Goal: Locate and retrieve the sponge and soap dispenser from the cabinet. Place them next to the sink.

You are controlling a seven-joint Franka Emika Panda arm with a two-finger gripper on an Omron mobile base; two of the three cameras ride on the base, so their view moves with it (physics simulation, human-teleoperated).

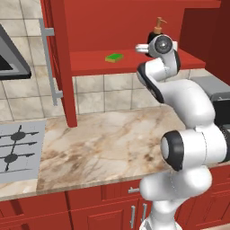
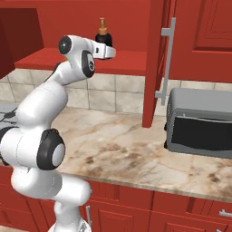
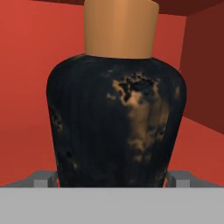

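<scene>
A: Two things to fetch, and both stand on the red shelf of the open red wall cabinet (image 1: 134,27), as far as I can see. The small flat bright green sponge (image 1: 114,57) lies alone toward the middle of the shelf, untouched.

B: And the squat black round soap dispenser with the tan-orange pump top (image 3: 116,109)?

A: Further right on that shelf, upright, with the white arm's two-finger gripper (image 3: 113,178) pushed right up to it. In the hand view the bottle sits between the two grey finger pieces, one low on each flank.

B: Are the jaws closed on it?

A: I cannot tell. They are spread about as wide as the bottle's belly, but whether they press it or merely flank it is not shown. The bottle's base seems to rest on the shelf, so I judge it not lifted.

B: So how far along?

A: Early. Nothing is delivered. The marble table (image 1: 103,134) below carries neither item, and I see no sink from here. Left to do: lift the bottle, carry it over, then the same with the sponge.
</scene>
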